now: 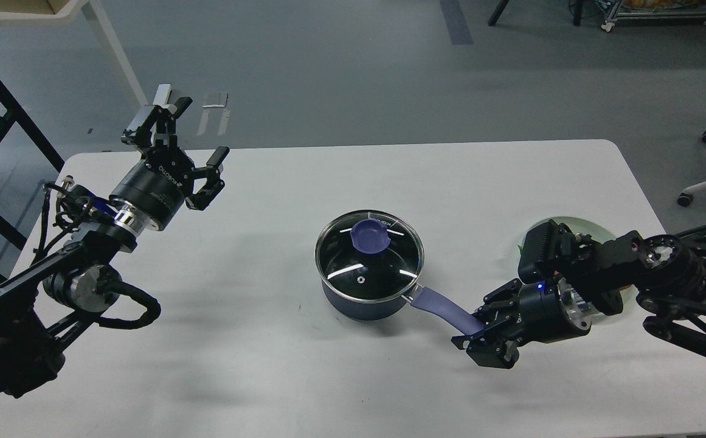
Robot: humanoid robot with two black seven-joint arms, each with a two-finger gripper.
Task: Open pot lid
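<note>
A dark blue pot [362, 299] stands at the middle of the white table [304, 377]. Its glass lid [369, 255] with a purple knob [370, 235] sits shut on it. A purple handle [444, 311] sticks out to the lower right. My right gripper [483, 334] is shut on the end of that handle. My left gripper [185, 143] is open and empty above the table's far left, well away from the pot.
A pale green plate [590, 230] lies at the right behind my right arm. Chair wheels [693, 198] and black frames stand on the floor beyond the table's edges.
</note>
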